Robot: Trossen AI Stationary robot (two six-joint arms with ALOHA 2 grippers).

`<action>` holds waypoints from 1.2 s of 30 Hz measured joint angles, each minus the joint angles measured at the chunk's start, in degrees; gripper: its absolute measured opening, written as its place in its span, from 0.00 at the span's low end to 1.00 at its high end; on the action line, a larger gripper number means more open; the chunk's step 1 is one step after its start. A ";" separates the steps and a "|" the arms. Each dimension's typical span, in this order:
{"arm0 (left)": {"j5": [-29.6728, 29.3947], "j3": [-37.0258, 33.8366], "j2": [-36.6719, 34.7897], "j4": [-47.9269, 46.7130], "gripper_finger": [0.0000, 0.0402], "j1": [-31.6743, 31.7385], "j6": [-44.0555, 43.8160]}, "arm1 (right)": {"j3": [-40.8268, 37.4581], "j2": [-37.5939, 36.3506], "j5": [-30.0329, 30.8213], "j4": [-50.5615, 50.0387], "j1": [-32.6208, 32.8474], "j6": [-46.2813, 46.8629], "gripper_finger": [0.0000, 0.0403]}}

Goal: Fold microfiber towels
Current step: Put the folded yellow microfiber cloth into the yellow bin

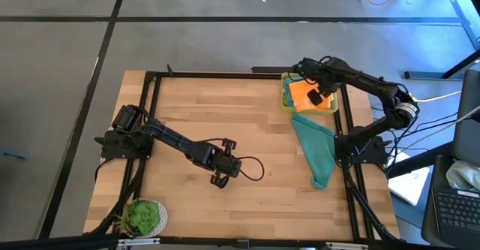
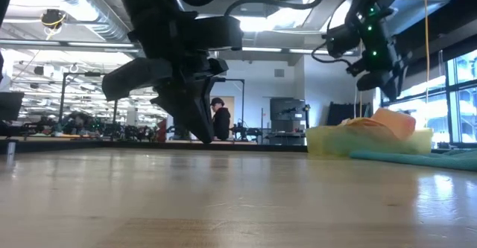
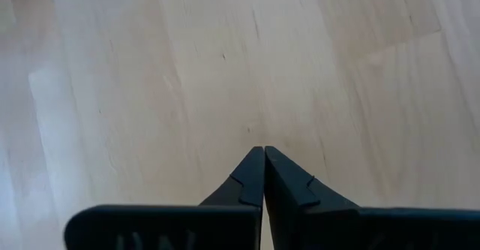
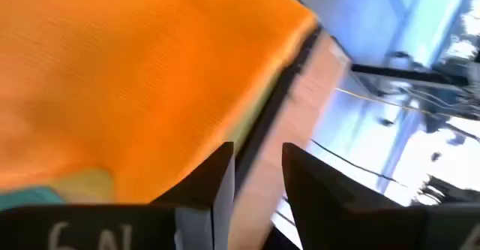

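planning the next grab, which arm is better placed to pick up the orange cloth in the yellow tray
Right. The right hand hovers directly over the orange microfiber cloth in the yellow plastic tray, fingers slightly apart. The left hand sits shut over bare wooden table, far from the tray.

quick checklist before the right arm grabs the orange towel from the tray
1. Right gripper over the yellow tray: ok, it hangs above the orange towel.
2. Right jaws parted for a grasp: ok, a gap shows between its fingers.
3. Right gripper empty: ok, nothing between the fingers.
4. Left gripper out of the way: ok, shut, empty, over bare wood mid-table.
5. Teal towel clear of the tray: cannot tell, it lies flat just in front, its top edge close to the rim.
6. Towels under the orange one: cannot tell how many.
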 joint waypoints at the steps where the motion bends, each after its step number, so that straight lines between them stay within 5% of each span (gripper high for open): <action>1: 0.00 0.00 0.00 0.05 0.01 0.10 0.00 | 0.57 -0.03 0.73 -1.22 0.43 0.86 0.28; 6: -0.07 0.00 0.00 0.15 0.01 0.07 -0.04 | 2.39 -0.34 0.79 -0.33 2.48 -0.05 0.28; 12: -0.04 0.00 0.00 0.13 0.01 -0.03 -0.08 | 1.43 -0.22 -1.43 14.78 5.16 -5.48 0.28; 17: -0.05 0.00 0.00 0.05 0.01 -0.44 -0.89 | -1.35 3.20 1.67 14.98 -1.28 -3.44 0.24; 24: -0.02 0.00 0.00 -0.06 0.01 -1.13 -1.41 | -8.13 7.47 -4.95 20.31 -6.68 -1.85 0.16; 36: -0.09 0.00 0.00 -0.11 0.01 -1.75 -2.05 | -9.78 12.29 -6.32 23.24 -6.96 -3.39 0.12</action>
